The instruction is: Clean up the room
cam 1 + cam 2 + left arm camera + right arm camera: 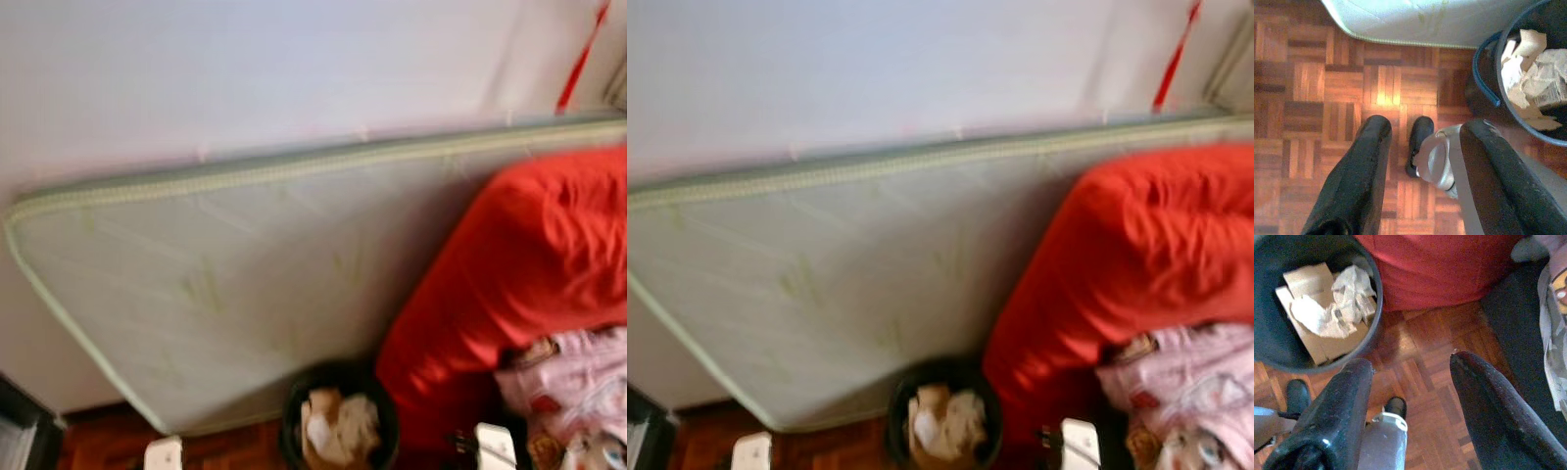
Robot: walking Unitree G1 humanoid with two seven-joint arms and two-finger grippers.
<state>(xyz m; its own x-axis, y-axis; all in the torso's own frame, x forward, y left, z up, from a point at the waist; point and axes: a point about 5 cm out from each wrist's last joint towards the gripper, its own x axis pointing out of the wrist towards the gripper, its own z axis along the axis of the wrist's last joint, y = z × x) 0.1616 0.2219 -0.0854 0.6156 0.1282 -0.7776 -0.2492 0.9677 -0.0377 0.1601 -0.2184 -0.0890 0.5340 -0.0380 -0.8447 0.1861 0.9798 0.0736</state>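
On the parquet floor (1327,98), a dark bin (1273,340) of crumpled paper and cardboard (1327,308) stands against the leaning mattress (245,294), probably for collecting rubbish; left end effector (1425,161) and right end effector (1410,396) hang released, empty.

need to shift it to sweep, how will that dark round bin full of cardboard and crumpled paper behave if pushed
The dark round bin probably slides easily: it stands on smooth wooden parquet floor. It is likely light, since the cardboard scraps and crumpled paper in it weigh little. A high push might tip it; the loose scraps near the rim could spill.
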